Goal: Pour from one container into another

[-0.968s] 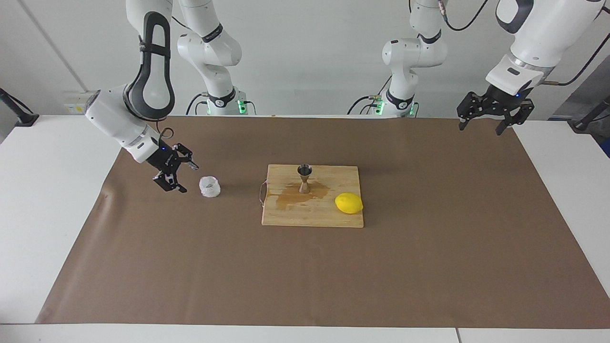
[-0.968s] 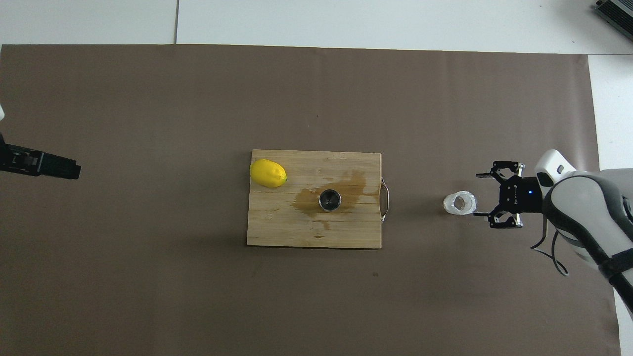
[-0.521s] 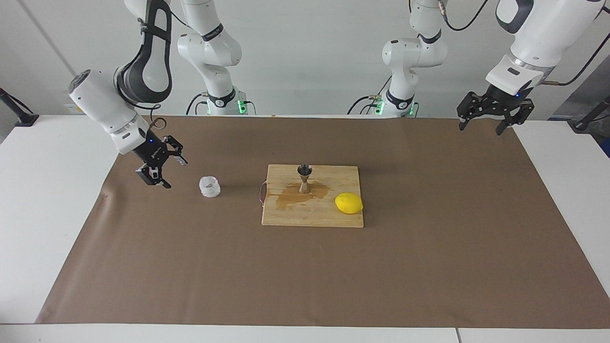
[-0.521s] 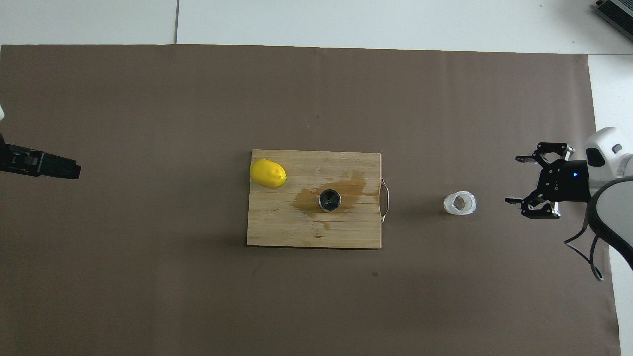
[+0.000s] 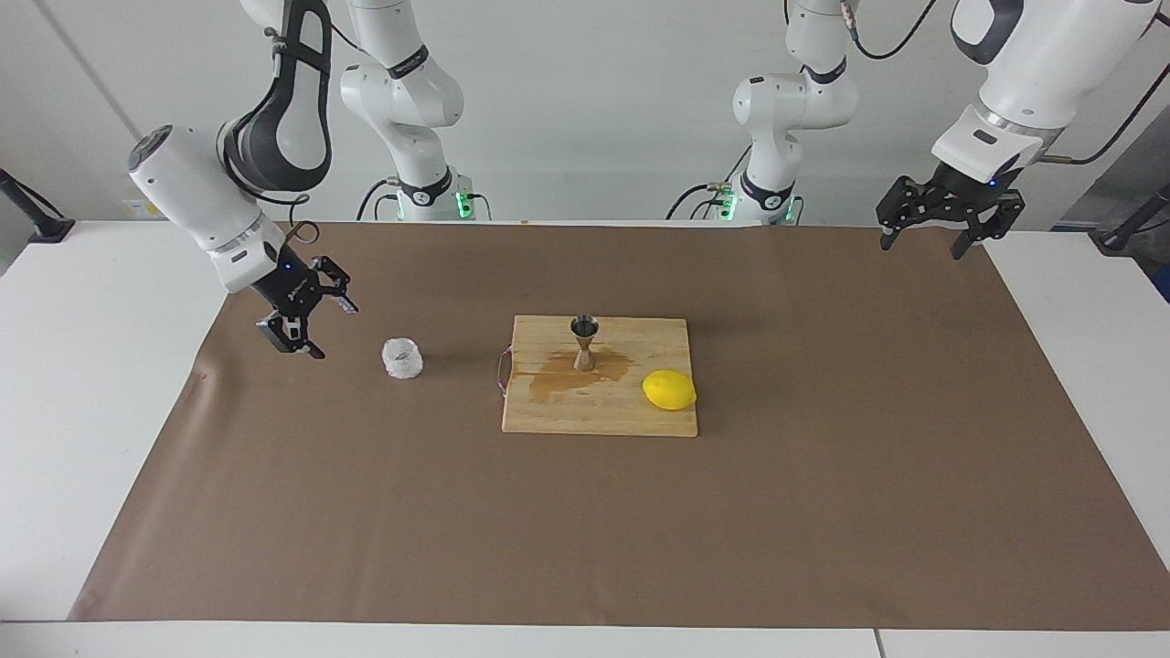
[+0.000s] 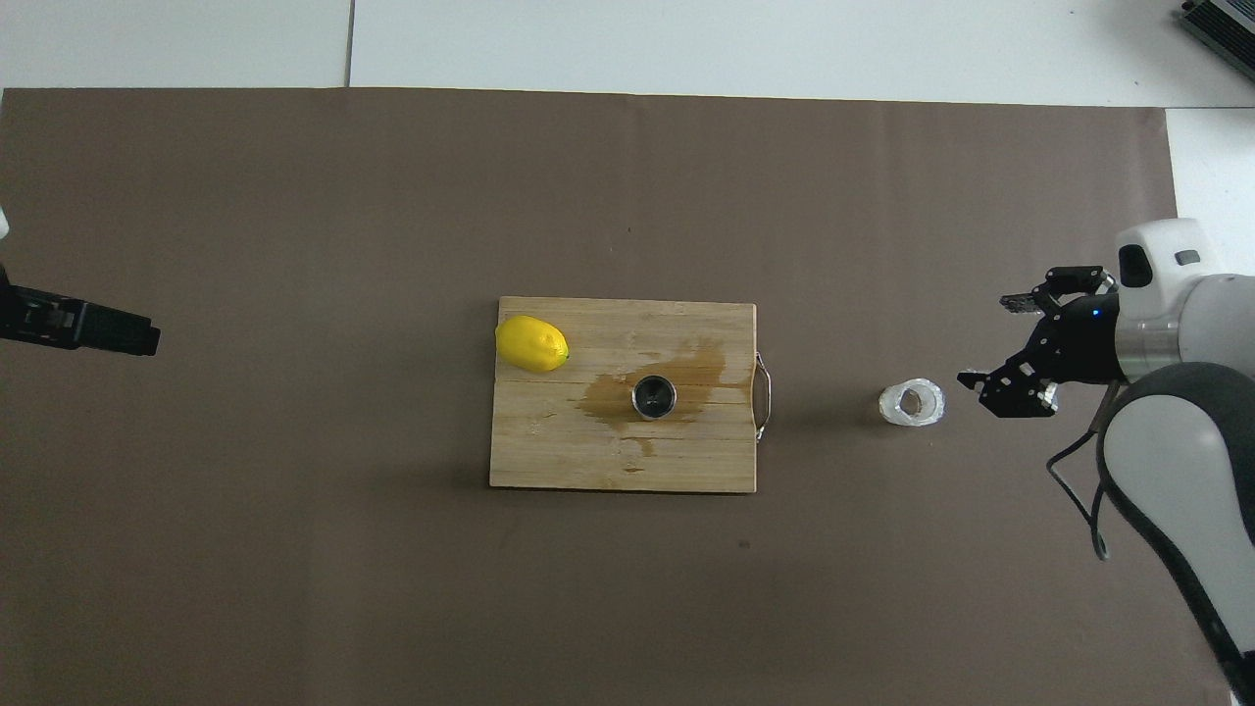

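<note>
1. The cup (image 5: 402,358) stands upright on the brown mat (image 5: 823,512), between the board (image 5: 599,416) and the right arm's end of the table.
2. The jigger (image 5: 584,342) stands on the board in a wet stain, with a lemon (image 5: 669,390) near it.
3. The right gripper (image 5: 316,327) hangs beside the cup, jaws spread, holding nothing.
4. The left gripper (image 5: 921,242) waits raised over the mat's edge, jaws apart, empty.

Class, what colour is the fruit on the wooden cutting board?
Bright yellow lemon; clearest in the facing view.
</note>
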